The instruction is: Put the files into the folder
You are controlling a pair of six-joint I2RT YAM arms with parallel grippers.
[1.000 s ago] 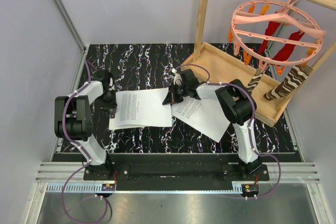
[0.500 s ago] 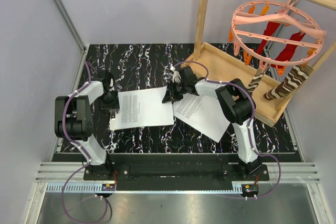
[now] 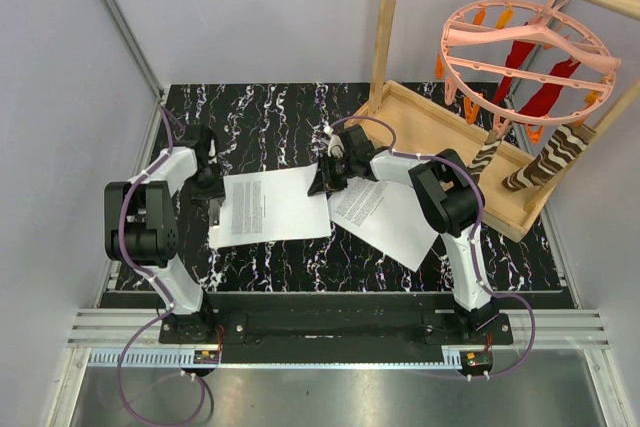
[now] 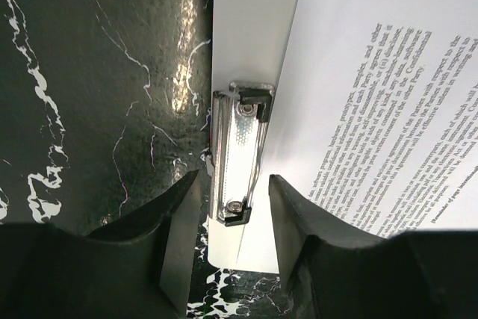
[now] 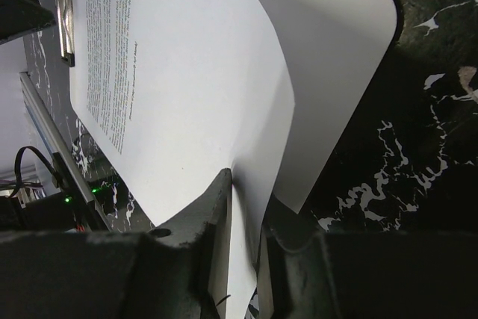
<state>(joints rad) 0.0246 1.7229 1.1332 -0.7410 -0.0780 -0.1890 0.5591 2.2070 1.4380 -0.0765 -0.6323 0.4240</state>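
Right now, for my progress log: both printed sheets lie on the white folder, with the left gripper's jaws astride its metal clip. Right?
Only one sheet lies on the folder; the other sheet lies on the table beside it, as the top view shows. Rest stands.

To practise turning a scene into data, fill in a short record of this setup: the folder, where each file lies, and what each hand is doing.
folder: white board flat on the table, metal clip on the short edge nearest the left arm
file one: printed sheet on the folder, its edge reaching the clip
file two: printed sheet on the table, right of the folder
left hand: open, fingers either side of the clip
right hand: file one's raised edge between its fingers; grip unclear
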